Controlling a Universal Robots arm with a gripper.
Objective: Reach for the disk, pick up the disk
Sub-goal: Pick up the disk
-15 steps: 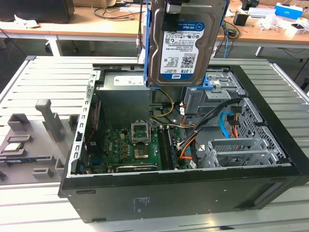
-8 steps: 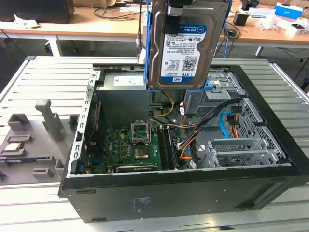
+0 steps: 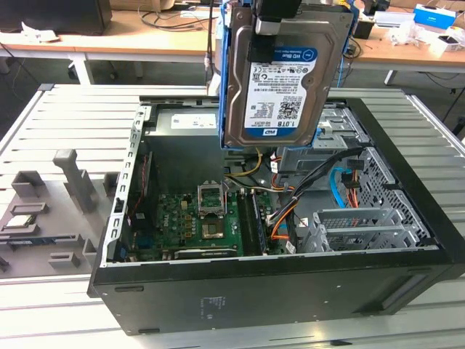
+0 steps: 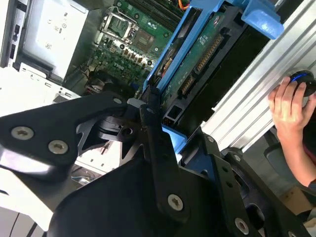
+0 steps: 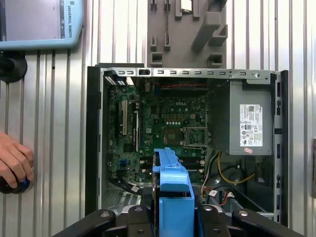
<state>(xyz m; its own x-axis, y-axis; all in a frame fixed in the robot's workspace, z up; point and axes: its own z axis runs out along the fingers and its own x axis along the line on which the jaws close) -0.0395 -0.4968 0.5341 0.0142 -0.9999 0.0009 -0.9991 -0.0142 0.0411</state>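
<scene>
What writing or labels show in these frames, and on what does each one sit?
Disk, clamped in the tool above the computer case: white-and-blue label with barcodes; fine print too small to read.
Power supply: white sticker; print too small to read.
Blue-framed screen: brand lettering along its rim, left unquoted.
Motherboard: markings too small to read.
</scene>
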